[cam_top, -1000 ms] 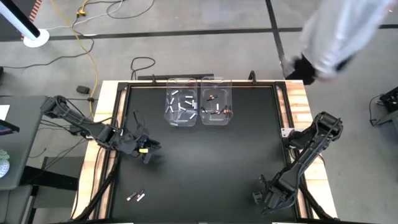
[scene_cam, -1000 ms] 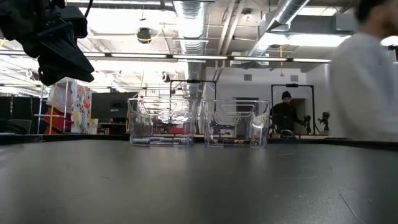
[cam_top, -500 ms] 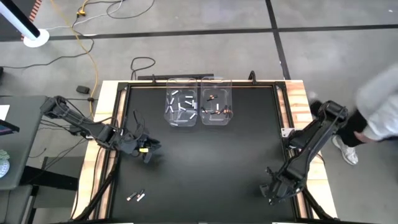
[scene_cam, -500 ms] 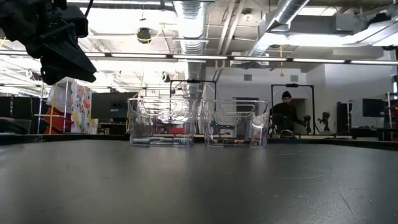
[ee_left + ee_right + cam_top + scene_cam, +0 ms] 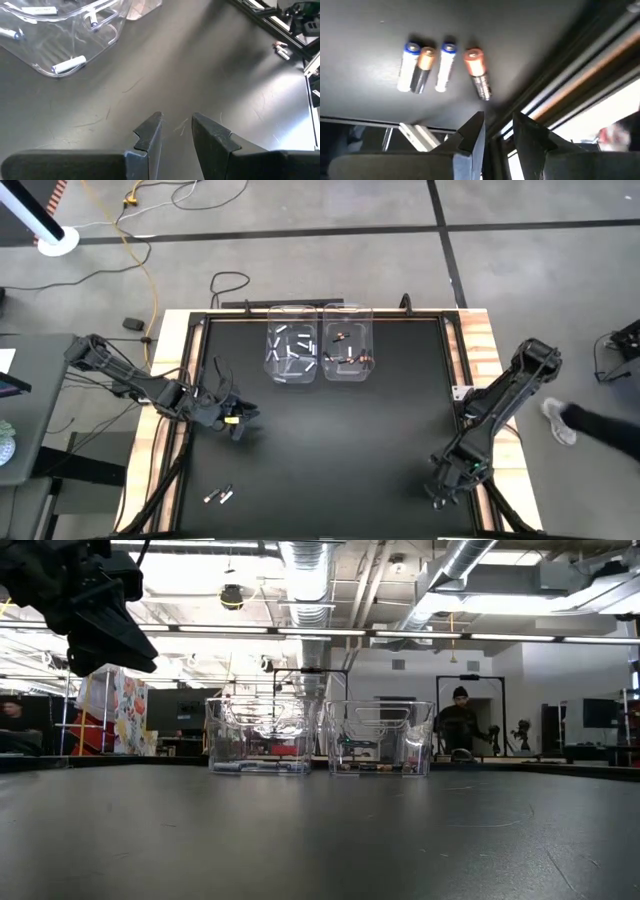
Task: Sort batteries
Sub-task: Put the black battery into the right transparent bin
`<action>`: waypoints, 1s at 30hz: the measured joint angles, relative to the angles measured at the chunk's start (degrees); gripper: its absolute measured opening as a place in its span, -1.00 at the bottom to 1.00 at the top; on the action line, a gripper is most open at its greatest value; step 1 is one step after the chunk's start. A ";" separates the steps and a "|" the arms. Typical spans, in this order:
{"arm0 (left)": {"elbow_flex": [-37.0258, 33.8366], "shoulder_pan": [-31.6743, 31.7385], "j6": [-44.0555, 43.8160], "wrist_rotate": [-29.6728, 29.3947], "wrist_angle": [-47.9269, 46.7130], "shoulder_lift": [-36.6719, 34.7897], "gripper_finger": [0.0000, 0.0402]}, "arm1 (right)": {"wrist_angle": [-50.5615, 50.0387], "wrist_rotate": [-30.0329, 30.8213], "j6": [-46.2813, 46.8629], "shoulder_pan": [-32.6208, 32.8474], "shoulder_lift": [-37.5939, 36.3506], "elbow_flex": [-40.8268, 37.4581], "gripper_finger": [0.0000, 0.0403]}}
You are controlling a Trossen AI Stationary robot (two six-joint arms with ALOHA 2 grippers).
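Matt black desk, clear glossy plastic, metal-capped batteries

The desk top is matt black with faint scuffs, edged in pale bare wood. Both bins are clear, shiny plastic (light glints off their walls). The batteries wear smooth glossy wrappers, white or copper, with bright metal ends. Each pincer looks dull dark plastic.

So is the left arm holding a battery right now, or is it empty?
Empty. In its wrist view the left gripper has its jaws slightly apart with only bare table between them, short of the bin of white batteries.
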 joint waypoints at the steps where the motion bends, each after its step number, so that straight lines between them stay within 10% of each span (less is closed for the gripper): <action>1: 0.00 0.00 0.00 -0.18 0.00 0.00 -0.50 | 0.82 -0.16 -0.37 -0.24 0.00 -0.45 -0.41; 30: 0.00 0.00 -0.18 -0.64 -0.46 0.00 -0.50 | 9.96 -8.05 -16.06 -5.75 14.72 -2.17 -0.41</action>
